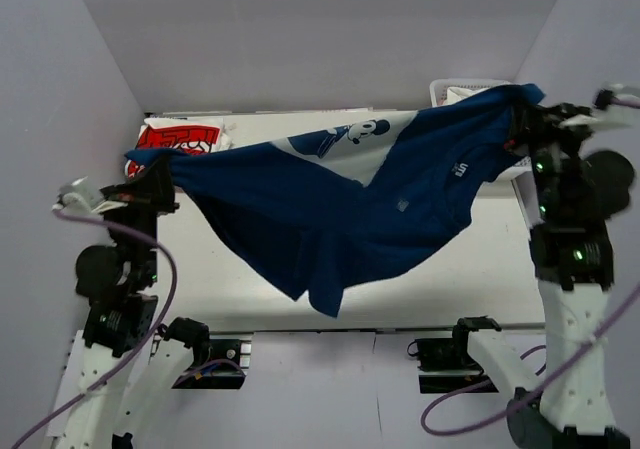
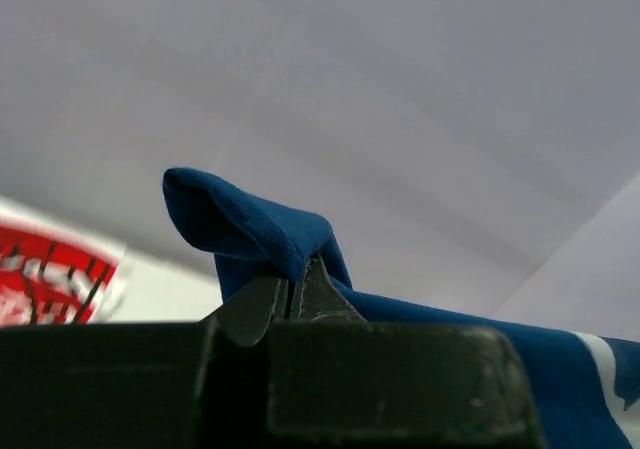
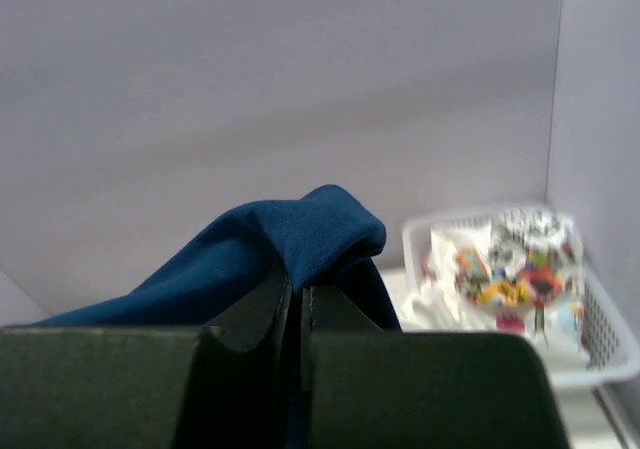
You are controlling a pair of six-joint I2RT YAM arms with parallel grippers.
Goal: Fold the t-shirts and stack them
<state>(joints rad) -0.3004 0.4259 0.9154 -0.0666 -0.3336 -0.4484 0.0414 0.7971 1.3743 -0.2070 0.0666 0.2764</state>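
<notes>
A navy blue t-shirt with a pale cartoon print hangs stretched in the air above the table between both arms. My left gripper is shut on its left end, the cloth bunched over the fingertips. My right gripper is shut on its right end, where the navy cloth folds over the tips. The shirt's lower edge sags to a point over the table's near middle. A folded red-and-white lettered t-shirt lies at the back left. White t-shirts with colourful prints lie in the basket.
A white lattice basket stands at the back right corner, partly hidden behind the raised shirt. The white table is enclosed by pale walls on three sides. Both arm bases and their cables sit at the near edge.
</notes>
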